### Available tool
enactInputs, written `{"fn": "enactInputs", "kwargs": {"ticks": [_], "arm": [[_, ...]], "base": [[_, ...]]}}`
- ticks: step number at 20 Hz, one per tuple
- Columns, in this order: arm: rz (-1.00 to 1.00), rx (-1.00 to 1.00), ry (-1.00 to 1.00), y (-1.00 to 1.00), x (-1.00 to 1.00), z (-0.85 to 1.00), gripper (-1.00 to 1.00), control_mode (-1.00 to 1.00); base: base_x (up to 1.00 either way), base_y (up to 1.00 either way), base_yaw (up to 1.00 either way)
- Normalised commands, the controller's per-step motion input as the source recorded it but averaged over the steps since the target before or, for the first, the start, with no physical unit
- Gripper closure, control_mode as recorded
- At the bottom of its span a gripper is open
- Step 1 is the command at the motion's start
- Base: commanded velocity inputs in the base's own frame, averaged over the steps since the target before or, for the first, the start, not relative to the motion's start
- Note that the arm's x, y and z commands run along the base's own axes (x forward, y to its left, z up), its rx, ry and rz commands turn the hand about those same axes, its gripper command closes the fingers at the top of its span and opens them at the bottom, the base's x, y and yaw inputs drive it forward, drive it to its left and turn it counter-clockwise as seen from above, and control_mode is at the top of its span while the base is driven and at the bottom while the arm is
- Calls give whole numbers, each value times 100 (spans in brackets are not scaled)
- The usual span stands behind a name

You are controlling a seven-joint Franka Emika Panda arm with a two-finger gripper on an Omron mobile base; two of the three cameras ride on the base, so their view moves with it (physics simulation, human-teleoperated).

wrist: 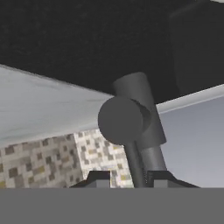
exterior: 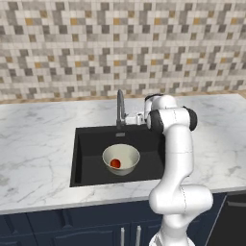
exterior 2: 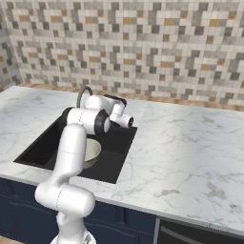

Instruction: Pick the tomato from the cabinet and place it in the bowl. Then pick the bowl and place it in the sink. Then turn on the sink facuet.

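Note:
The pale bowl (exterior: 129,154) stands upright in the black sink (exterior: 91,158), and the small red tomato (exterior: 115,163) lies inside it. At the sink's back edge rises the grey sink faucet (exterior: 120,108). My gripper (exterior: 140,117) reaches in from the right, level with the faucet's lower part. In the hand view the faucet (wrist: 131,118) is very close, a round knob on a thick stem. Its thin lower rod runs down between my gripper's (wrist: 129,179) two tips. The jaws stand narrowly apart, with a gap showing left of the rod. A cabinet is in view under the counter.
White marble counter (exterior: 38,139) surrounds the sink on all sides, with a tiled wall (exterior: 72,48) behind it. Navy doors with silver handles (exterior: 122,235) run under the counter. My arm stands over the sink's right edge; the bowl (exterior 2: 93,152) shows partly behind it.

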Motion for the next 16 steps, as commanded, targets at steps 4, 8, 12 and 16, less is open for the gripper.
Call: {"fn": "enactInputs", "kwargs": {"ticks": [4, 8, 12, 16], "arm": [[-16, 9, 22, -69, 3, 0, 100, -100], [-12, 11, 19, -84, 6, 0, 100, -100], [-5, 13, 16, -99, 4, 0, 100, -100], [0, 13, 13, -100, 1, 0, 100, -100]], "base": [[0, 0, 0], [0, 0, 0], [0, 0, 0], [0, 0, 0]]}}
